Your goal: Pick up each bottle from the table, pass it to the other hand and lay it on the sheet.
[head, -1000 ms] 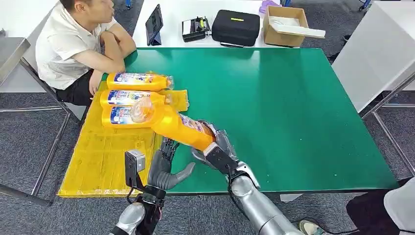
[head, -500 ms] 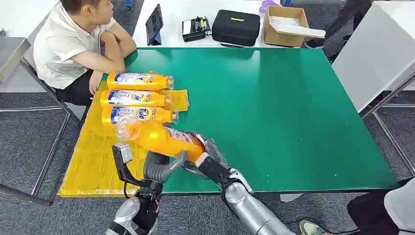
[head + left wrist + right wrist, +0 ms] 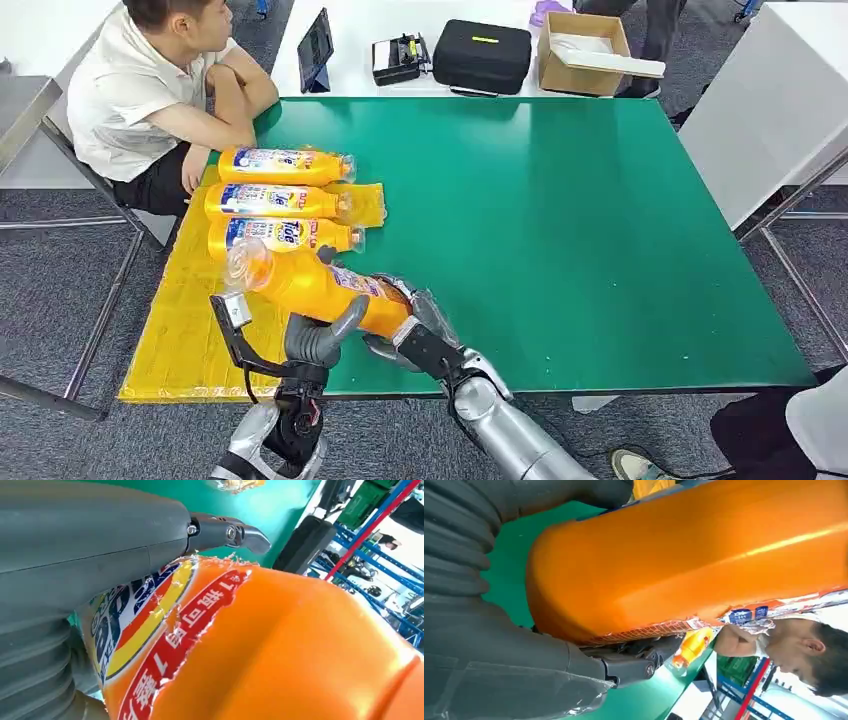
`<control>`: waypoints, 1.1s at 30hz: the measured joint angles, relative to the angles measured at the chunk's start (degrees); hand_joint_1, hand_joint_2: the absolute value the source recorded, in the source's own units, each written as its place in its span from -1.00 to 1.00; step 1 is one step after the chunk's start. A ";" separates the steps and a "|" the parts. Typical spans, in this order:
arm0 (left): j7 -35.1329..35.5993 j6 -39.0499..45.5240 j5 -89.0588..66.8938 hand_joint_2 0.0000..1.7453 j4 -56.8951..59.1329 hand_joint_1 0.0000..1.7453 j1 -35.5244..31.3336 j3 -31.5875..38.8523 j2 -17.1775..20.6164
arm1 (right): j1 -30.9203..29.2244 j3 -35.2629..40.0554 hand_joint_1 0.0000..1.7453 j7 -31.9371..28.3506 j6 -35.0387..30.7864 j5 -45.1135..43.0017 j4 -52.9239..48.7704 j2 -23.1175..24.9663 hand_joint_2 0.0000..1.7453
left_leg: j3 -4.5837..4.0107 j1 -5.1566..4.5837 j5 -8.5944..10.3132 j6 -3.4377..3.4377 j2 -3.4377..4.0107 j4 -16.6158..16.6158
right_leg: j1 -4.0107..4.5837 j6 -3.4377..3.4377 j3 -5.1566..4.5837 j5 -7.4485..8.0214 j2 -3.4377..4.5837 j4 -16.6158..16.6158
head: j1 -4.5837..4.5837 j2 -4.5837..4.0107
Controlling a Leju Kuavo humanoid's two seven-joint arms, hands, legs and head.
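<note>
The orange bottle [image 3: 318,287], smooth glossy plastic with a clear rounded cap end and a printed label whose edge looks torn, hangs tilted above the near edge of the yellow sheet [image 3: 190,330], between both hands. The right hand [image 3: 412,325] wraps the bottle's base end from below, fingers closed around it. The left hand [image 3: 322,335] cups the bottle's middle from underneath, its thick grey thumb curled up against the side, so both hands hold the bottle at once. The cap end points away from the right hand, toward the three bottles on the sheet [image 3: 283,199], which lie side by side just beyond the left hand.

The left wrist view brings out the label's red and blue print and its ragged edge, with a dark fingertip [image 3: 247,534] lying over the bottle's shoulder. The right wrist view shows the plain orange wall with a bright streak of glare, and the ribbed grey cover pressed beside it.

The sheet is crinkled and matte; the green table [image 3: 560,230] is flat and even. A person [image 3: 150,95] sits at the far corner past the bottles.
</note>
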 measured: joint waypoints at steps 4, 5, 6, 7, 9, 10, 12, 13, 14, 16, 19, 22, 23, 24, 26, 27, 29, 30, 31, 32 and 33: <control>0.00 0.00 0.00 1.00 -0.28 -0.76 0.16 0.15 0.00 | -0.04 0.09 1.00 0.00 0.00 0.00 0.15 0.15 1.00 | 0.00 0.00 0.00 0.00 0.00 0.00 | 0.00 0.00 0.00 0.00 0.00 0.00 | 0.00 0.00; -0.04 -0.04 0.37 1.00 -0.31 0.74 0.20 0.20 0.00 | -0.05 0.09 1.00 -0.02 0.00 -0.02 0.17 0.20 1.00 | 0.00 0.00 0.00 0.00 0.00 0.00 | 0.00 0.00 0.00 0.00 0.00 0.00 | 0.00 0.00; -0.09 -0.11 0.94 1.00 -0.46 1.00 0.30 0.28 0.00 | -0.08 0.13 1.00 -0.02 0.00 -0.13 0.26 0.26 1.00 | 0.00 0.00 0.00 0.00 0.00 0.00 | 0.00 0.00 0.00 0.00 0.00 0.00 | 0.00 0.00; -0.11 -0.15 1.42 1.00 -0.61 1.00 0.41 0.35 0.00 | -0.11 0.22 1.00 -0.04 0.00 -0.22 0.33 0.30 1.00 | 0.00 0.00 0.00 0.00 0.01 0.00 | 0.00 0.00 0.00 0.00 0.00 0.00 | 0.00 0.00; -0.35 -0.28 2.32 1.00 -0.85 1.00 0.59 0.46 -0.02 | -0.23 0.44 1.00 -0.11 0.02 -0.37 0.52 0.39 1.00 | 0.00 0.00 0.00 0.00 0.00 0.00 | 0.00 0.00 0.00 0.00 0.00 0.00 | 0.00 0.00; -0.55 -0.28 2.73 1.00 -0.92 1.00 0.66 0.53 -0.02 | -0.28 0.50 1.00 -0.11 0.02 -0.44 0.63 0.50 1.00 | 0.00 0.00 0.00 0.00 0.00 0.00 | 0.00 0.00 -0.01 0.00 0.00 0.00 | 0.00 0.00; -0.94 -0.15 3.50 1.00 -1.27 1.00 0.82 0.75 -0.07 | -0.48 0.66 1.00 -0.22 0.22 -0.52 0.96 0.79 1.00 | 0.00 0.00 0.00 0.00 0.02 0.00 | 0.00 0.00 -0.02 0.00 0.01 0.00 | 0.00 0.00; -1.09 -0.07 3.65 1.00 -1.42 1.00 0.84 0.90 -0.11 | -0.50 0.85 1.00 -0.26 0.22 -0.68 1.12 0.96 1.00 | 0.00 0.00 0.00 0.00 0.02 0.00 | 0.00 0.00 -0.03 0.00 0.01 0.00 | 0.00 0.00; -1.29 0.13 3.63 1.00 -1.64 1.00 0.90 0.96 -0.15 | -0.54 0.98 1.00 -0.31 0.22 -0.83 1.33 1.18 1.00 | 0.00 0.00 0.00 0.00 0.02 0.00 | 0.00 0.00 -0.03 0.00 0.01 0.00 | 0.00 0.00; -1.97 0.66 3.39 1.00 -1.81 1.00 1.05 1.07 -0.20 | -0.76 1.29 0.54 -0.46 0.22 -1.05 1.79 1.42 1.00 | 0.00 0.00 0.00 0.00 0.02 0.00 | 0.00 0.00 -0.04 0.00 0.00 0.00 | 0.00 0.00; -3.78 2.01 1.55 1.00 -2.27 1.00 1.26 1.20 -0.37 | -1.02 1.77 -1.00 -0.70 0.22 -1.57 2.47 1.90 1.00 | 0.00 0.00 0.00 0.00 0.02 0.00 | 0.00 0.00 -0.05 0.00 0.01 0.00 | 0.00 0.00; -7.27 5.49 -4.26 1.00 -3.04 1.00 0.95 1.07 -0.66 | -1.02 2.12 -1.00 -0.39 0.37 -2.53 3.25 2.49 1.00 | 0.00 0.00 0.00 0.00 0.00 0.00 | -0.01 0.00 -0.05 0.00 0.00 0.00 | 0.00 0.00; -8.49 6.76 -6.72 1.00 -3.13 1.00 0.60 0.90 -0.66 | -1.01 2.21 -1.00 -0.28 0.50 -2.71 3.65 2.56 1.00 | -0.01 0.00 0.00 0.00 0.00 0.00 | -0.01 0.00 -0.04 0.00 0.00 0.00 | 0.02 0.00; -9.73 7.85 -9.08 1.00 -3.15 1.00 0.30 0.83 -0.66 | -0.98 2.30 -1.00 -0.28 0.70 -2.91 4.04 2.75 1.00 | -0.01 0.00 0.00 0.00 0.01 0.00 | -0.01 0.00 -0.04 0.00 0.00 0.00 | 0.02 0.00; -11.97 10.81 -14.20 1.00 -3.15 1.00 -0.10 0.46 -0.68 | -0.98 2.32 -1.00 -0.28 0.85 -3.58 4.65 3.15 1.00 | -0.01 0.00 0.00 0.00 0.03 0.00 | 0.00 0.00 -0.06 0.00 0.01 0.00 | 0.02 0.00; -12.63 11.69 -15.82 1.00 -3.15 1.00 -0.34 0.33 -0.68 | -0.95 2.32 -1.00 -0.28 0.87 -3.69 4.87 3.26 1.00 | -0.01 0.00 0.00 0.00 0.02 0.00 | 0.00 0.00 -0.06 0.00 0.01 0.00 | 0.00 0.00; -13.18 12.58 -17.24 1.00 -3.15 1.00 -0.80 0.35 -0.68 | -0.89 2.32 -1.00 -0.31 0.94 -3.97 5.24 3.41 1.00 | -0.01 0.00 0.00 0.00 0.02 0.00 | 0.00 0.00 -0.06 0.00 0.01 0.00 | 0.02 0.00; -13.22 12.70 -17.36 1.00 -3.15 1.00 -0.93 0.37 -0.68 | -0.85 2.32 -1.00 -0.33 0.94 -4.09 5.31 3.45 1.00 | -0.01 0.00 0.00 0.00 0.02 0.00 | 0.00 0.00 -0.05 0.00 0.01 0.00 | 0.02 0.00; -13.25 13.07 -17.64 1.00 -3.15 1.00 -1.07 0.37 -0.68 | -0.79 2.29 -1.00 -0.37 0.96 -4.42 5.44 3.58 1.00 | -0.01 0.00 0.00 0.00 0.03 0.00 | 0.00 0.00 -0.06 0.00 0.01 0.00 | 0.00 0.00; -13.27 13.16 -17.92 1.00 -3.15 1.00 -1.13 0.37 -0.68 | -0.76 2.29 -1.00 -0.42 0.96 -4.44 5.53 3.65 1.00 | -0.01 0.00 0.00 0.00 0.03 0.00 | 0.00 0.00 -0.06 0.00 0.01 0.00 | 0.00 0.00; -13.27 13.27 -18.01 1.00 -3.15 1.00 -1.22 0.37 -0.68 | -0.75 2.29 -1.00 -0.42 0.96 -4.44 5.62 3.67 1.00 | -0.01 0.00 0.00 0.00 0.03 0.00 | -0.01 0.00 -0.06 0.00 0.01 0.00 | 0.00 0.00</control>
